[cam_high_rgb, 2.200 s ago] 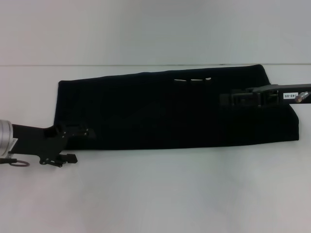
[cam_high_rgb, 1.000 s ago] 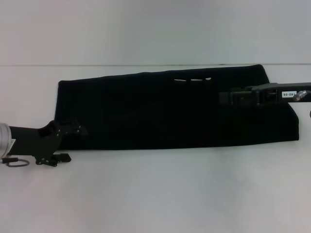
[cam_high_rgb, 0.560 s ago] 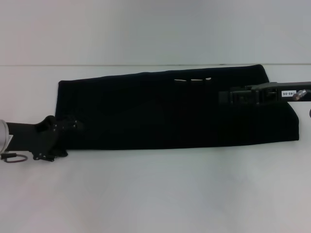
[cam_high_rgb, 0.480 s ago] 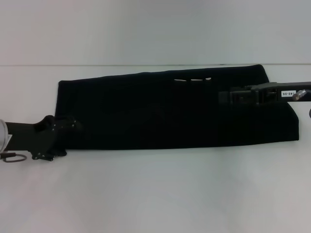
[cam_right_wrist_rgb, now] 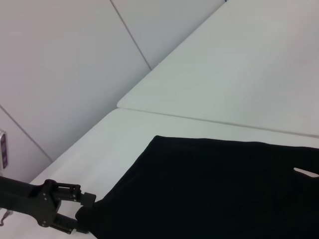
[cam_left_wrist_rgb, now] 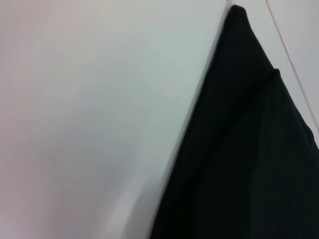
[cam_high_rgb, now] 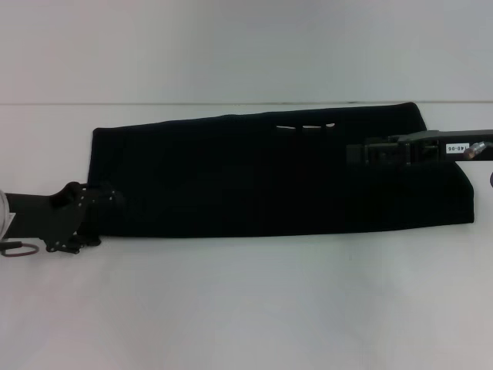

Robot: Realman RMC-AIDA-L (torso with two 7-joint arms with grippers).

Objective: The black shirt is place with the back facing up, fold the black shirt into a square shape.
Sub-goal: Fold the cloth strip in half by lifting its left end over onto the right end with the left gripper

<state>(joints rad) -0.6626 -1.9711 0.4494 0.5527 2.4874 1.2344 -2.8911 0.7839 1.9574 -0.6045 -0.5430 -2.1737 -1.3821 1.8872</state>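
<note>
A: Where is the black shirt (cam_high_rgb: 277, 173) right now?

B: It lies flat on the white counter (cam_high_rgb: 246, 301) as a long, narrow band, already folded lengthwise. Its long axis runs from the robot's left to its right, and a few pale marks show near the far edge.

A: And the two grippers?

B: The left gripper (cam_high_rgb: 104, 206) sits at the shirt's left end, at the near corner, touching the cloth edge. The right wrist view shows it from afar (cam_right_wrist_rgb: 82, 211), its tip meeting that corner. Its jaws are open, not clenched on the fabric. The right gripper (cam_high_rgb: 356, 154) reaches in over the shirt from the right, above the right-hand part of the band, nearer the far edge. Its jaws blend into the black cloth, so I cannot tell their state.

A: What does the coming move depend on?

B: Likely on that long axis. To make a square, one short end must travel along it toward the other. The left gripper is already at an end corner, so it seems better placed.
</note>
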